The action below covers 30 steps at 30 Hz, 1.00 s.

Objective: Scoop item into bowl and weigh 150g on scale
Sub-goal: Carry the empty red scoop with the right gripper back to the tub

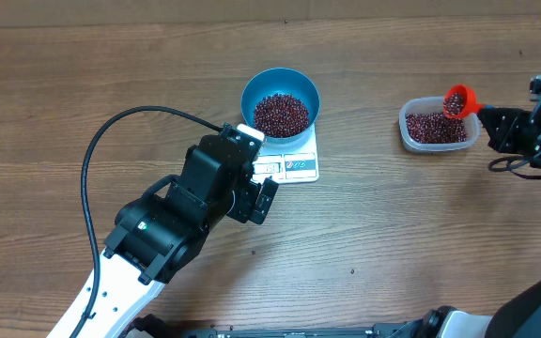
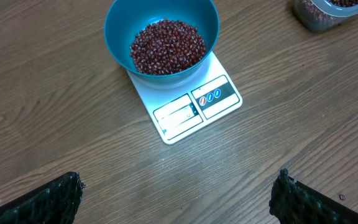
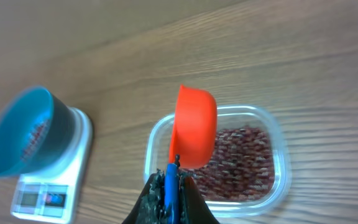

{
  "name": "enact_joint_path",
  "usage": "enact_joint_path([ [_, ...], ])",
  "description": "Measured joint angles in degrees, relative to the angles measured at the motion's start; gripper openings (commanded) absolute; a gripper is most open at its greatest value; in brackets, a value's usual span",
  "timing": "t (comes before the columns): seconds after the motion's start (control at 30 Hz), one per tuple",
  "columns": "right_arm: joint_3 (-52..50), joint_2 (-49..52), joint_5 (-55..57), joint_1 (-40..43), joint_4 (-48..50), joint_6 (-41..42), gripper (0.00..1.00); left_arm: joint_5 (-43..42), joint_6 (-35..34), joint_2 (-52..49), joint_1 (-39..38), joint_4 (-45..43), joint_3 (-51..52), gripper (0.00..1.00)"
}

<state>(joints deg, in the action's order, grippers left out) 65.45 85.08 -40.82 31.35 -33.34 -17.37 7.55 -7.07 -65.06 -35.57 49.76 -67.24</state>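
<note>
**Beans in the blue bowl on the scale, loaded scoop over the tub**

Lower left to centre of the overhead frame: left gripper [image 1: 263, 195], jaws spread wide, pinching nothing, poised just left of and below the scale [image 1: 294, 166]. In the left wrist view, two black fingertips [image 2: 58, 199] at the bottom corners, far apart, only bare wooden table [image 2: 179, 180] between them.

Upper centre of the overhead frame: blue bowl [image 1: 249, 94] seated on the far part of the white scale, covering most of the platform. Display window and label panel showing along the near edge, reading too small to make out. Inside the bowl, a heap of dark red-brown beans [image 1: 281, 114] covering the bottom, well short of the rim.

Upper right: clear plastic tub [image 1: 405, 127] on the table, well apart from the scale, more beans inside. Over its upper right corner, an orange scoop [image 1: 458, 99] with dark beans showing in its cup. Seen from behind in the right wrist view, orange outside toward the camera, above the tub.

Far right: right gripper [image 1: 488, 117], jaws pressed together on the scoop's handle. At the bottom edge of the right wrist view, fingers clamped tight, a thin blue strip showing between them.
</note>
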Motion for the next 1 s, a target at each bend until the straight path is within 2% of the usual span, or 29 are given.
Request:
enact_joint_path([
  [0.37,0.0,-0.9,6.8,-0.4,-1.2,-23.9,0.04,0.0,0.0,0.0,0.0,0.0,0.0,0.99],
  [0.57,0.0,-0.9,10.1,-5.5,-1.2,-35.8,0.04,0.0,0.0,0.0,0.0,0.0,0.0,1.00],
  [0.8,0.0,-0.9,18.3,-10.2,-0.9,-38.7,0.04,0.0,0.0,0.0,0.0,0.0,0.0,1.00],
  [0.9,0.0,-0.9,20.0,-10.1,-0.7,-34.9,0.04,0.0,0.0,0.0,0.0,0.0,0.0,1.00],
  [1.0,0.0,-0.9,20.5,-10.0,-0.7,-27.6,0.04,0.0,0.0,0.0,0.0,0.0,0.0,1.00],
])
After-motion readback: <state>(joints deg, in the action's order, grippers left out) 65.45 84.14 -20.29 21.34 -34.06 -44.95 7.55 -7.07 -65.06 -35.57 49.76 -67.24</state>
